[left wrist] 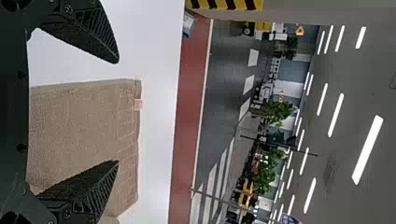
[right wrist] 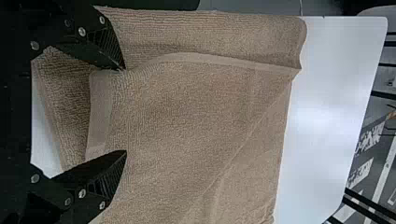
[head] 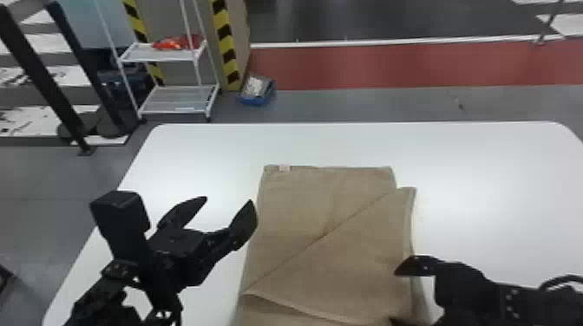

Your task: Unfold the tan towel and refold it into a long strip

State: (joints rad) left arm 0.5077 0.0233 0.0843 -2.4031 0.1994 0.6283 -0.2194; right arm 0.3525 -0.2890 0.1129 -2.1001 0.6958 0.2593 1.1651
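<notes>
Tan towel (head: 299, 203) lies on the white table (head: 499, 186), centre to bottom centre of the head view. Long axis runs up and down the frame, far end pointing up, near end at the bottom edge. Far edge is roughly level, with a small pale tag (head: 284, 168) near its left corner. Top layer sits askew: its edge slants from lower left to upper right, and a corner juts past the right side. Left claw (head: 229, 200), left of centre, fingers spread, tips up, just beside the towel's left side. Right claw (head: 394, 297), lower right, points left at the towel's right side, fingers spread, nothing pinched. White shelf rack (head: 180, 99) upper left.
</notes>
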